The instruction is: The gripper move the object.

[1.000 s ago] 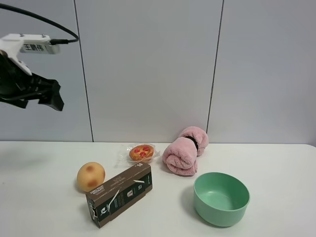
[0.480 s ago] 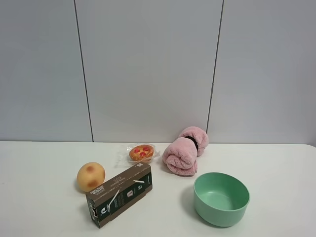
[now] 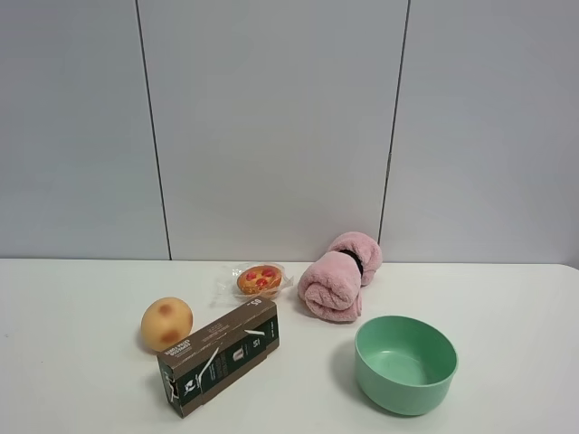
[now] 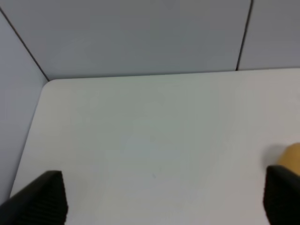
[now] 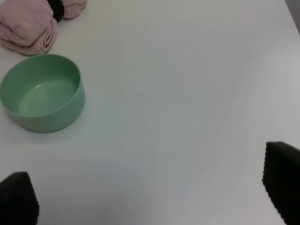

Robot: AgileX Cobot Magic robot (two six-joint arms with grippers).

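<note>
Fingers of the left gripper (image 4: 161,201) stand wide apart in the left wrist view, one ribbed black pad (image 4: 42,199) at each lower corner, with nothing between them and only bare tabletop beneath. A sliver of the object (image 4: 291,154) shows just beside the far pad, apart from it. The right gripper (image 5: 150,201) is spread just as wide in the right wrist view, its dark fingertips (image 5: 281,180) at the frame's corners, empty, hanging above open table well apart from the green bowl (image 5: 42,91). Neither gripper appears in the exterior high view.

Counted in the exterior high view: one object (image 3: 166,323), a round yellow-orange ball with reddish blotches, resting on the table at the left, just beside one dark brown carton (image 3: 218,354) that lies on its side at a slant. One small wrapped tart (image 3: 259,279) with red topping sits behind the carton, nearer the wall. One rolled pink towel (image 3: 336,276) lies to the right of the tart, and one green bowl (image 3: 404,363) stands upright and empty in front of the towel, nearer the camera.

All of it rests on a plain white table (image 3: 72,380). Behind it rises a pale grey panelled wall (image 3: 271,127) with thin dark vertical seams.
</note>
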